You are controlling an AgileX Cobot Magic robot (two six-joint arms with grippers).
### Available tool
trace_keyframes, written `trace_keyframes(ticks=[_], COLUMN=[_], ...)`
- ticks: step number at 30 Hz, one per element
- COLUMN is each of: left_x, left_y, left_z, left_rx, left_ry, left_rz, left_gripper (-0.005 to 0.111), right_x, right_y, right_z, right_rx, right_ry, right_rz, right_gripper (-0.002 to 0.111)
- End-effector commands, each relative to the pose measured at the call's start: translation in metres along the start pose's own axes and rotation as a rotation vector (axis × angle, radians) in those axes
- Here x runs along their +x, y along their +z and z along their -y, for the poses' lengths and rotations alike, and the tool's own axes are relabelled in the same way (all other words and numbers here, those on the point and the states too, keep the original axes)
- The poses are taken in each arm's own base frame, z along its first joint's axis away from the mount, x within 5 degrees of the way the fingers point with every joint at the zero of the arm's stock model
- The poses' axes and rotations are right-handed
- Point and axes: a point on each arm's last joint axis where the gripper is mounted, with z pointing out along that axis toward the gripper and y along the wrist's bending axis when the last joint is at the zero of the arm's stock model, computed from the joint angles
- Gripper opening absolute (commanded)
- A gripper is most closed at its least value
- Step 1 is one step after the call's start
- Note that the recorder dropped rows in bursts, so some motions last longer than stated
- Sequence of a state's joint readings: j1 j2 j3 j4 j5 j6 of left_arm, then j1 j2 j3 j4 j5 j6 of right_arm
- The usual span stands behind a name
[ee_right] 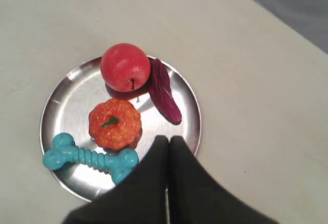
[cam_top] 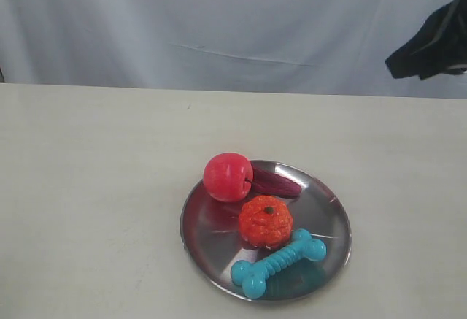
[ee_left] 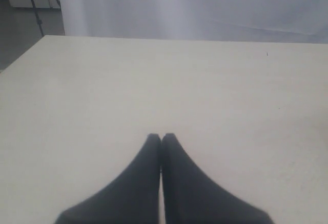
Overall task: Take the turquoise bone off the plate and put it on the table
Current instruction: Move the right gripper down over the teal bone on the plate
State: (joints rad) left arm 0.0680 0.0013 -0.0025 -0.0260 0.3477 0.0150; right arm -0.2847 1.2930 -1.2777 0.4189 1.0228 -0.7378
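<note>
The turquoise bone [cam_top: 277, 262] [ee_right: 89, 158] lies on the front part of the steel plate [cam_top: 332, 209] [ee_right: 66, 106], just in front of an orange pumpkin toy. My right gripper [ee_right: 168, 140] hangs shut and empty high above the plate's edge, apart from the bone; in the exterior view only its dark arm [cam_top: 432, 38] shows at the upper right. My left gripper [ee_left: 161, 137] is shut over bare cream table [ee_left: 154, 80], holding nothing, and is out of the exterior view.
On the plate also sit a red apple [cam_top: 228, 177] [ee_right: 125, 66], an orange pumpkin toy [cam_top: 265, 220] [ee_right: 115, 123] and a dark purple leaf-shaped toy [cam_top: 275, 182] [ee_right: 164, 92]. Cream table [cam_top: 95, 187] spreads left of the plate; a pale curtain hangs behind.
</note>
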Motion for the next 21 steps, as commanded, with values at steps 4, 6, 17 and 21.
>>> trace_keyframes(ticks=[4,6,17,21], left_x=[0.000,0.000,0.000,0.000], left_y=[0.000,0.000,0.000,0.000], left_z=[0.001,0.001,0.001,0.001], left_rx=[0.010,0.010,0.010,0.010], left_ry=[-0.008,-0.008,-0.008,-0.008], left_rz=[0.004,0.004,0.004,0.004], left_gripper=[0.000,0.000,0.000,0.000], right_x=[0.011,0.013,0.028,0.044], right_y=[0.050,0.063,0.130,0.156], right_z=[0.013,0.013,-0.007,-0.014], right_rx=[-0.151,-0.205,-0.342,-0.275], right_ry=[-0.110,-0.087,-0.198,-0.319], right_rz=[-0.163,-0.189,-0.347,-0.414], right_gripper=[0.000,0.002,0.062,0.061])
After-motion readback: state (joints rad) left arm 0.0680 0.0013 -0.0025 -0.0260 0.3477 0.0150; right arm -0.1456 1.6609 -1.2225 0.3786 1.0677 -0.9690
